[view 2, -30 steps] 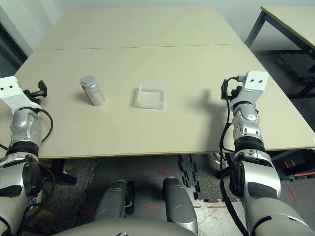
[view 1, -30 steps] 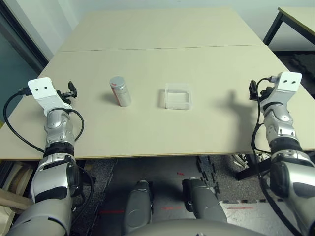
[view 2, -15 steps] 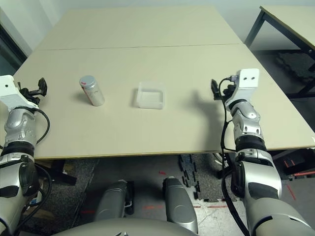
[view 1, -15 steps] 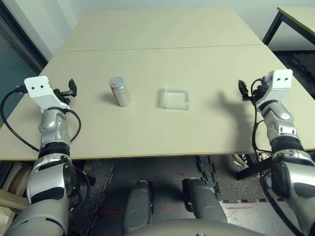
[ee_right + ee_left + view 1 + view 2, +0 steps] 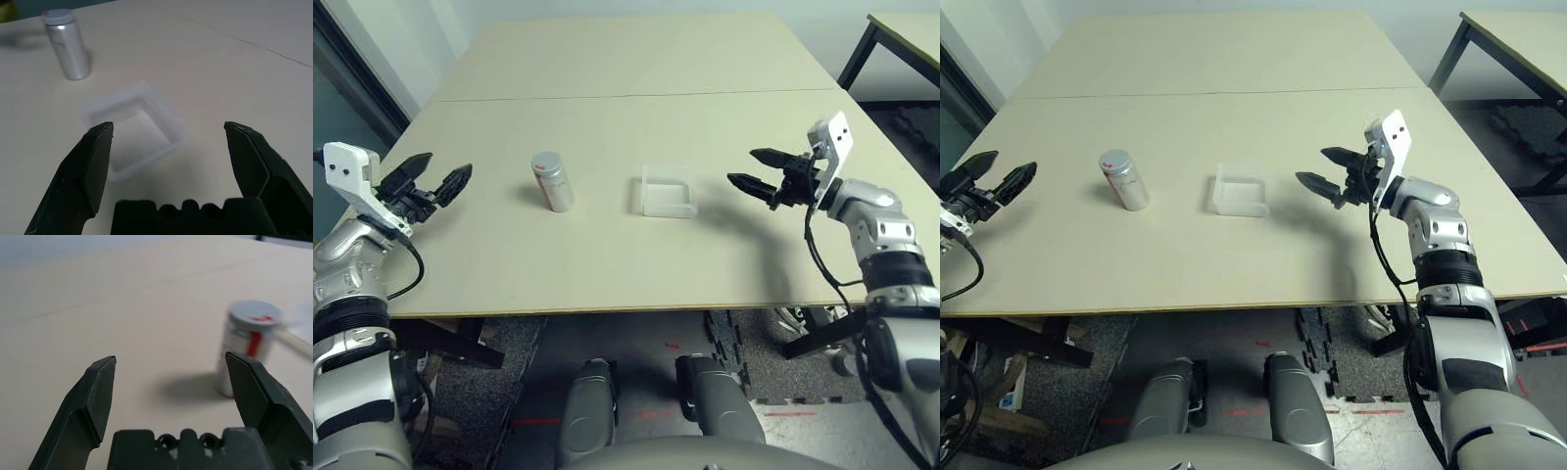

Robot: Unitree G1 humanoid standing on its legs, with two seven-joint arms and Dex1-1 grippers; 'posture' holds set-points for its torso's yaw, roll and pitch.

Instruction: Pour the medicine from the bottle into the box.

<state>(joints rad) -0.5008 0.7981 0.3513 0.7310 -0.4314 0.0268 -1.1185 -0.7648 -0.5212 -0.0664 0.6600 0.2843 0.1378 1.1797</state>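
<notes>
The bottle (image 5: pixel 551 182) stands upright on the desk (image 5: pixel 636 59), capped, just left of the box (image 5: pixel 667 192). The left end effector (image 5: pixel 433 178), fingers spread wide and empty, hovers well left of the bottle. The right end effector (image 5: pixel 756 169), likewise wide open and empty, points toward the box from near its right side.

bottle (image 5: pixel 551 182): brushed silvery metal, satin sheen, matt pale lid
box (image 5: pixel 667 191): clear, faintly frosted plastic, smooth
surface (image 5: pixel 636 59): matt beige laminate, smooth
forearms (image 5: pixel 1435 239): glossy silver metal
</notes>
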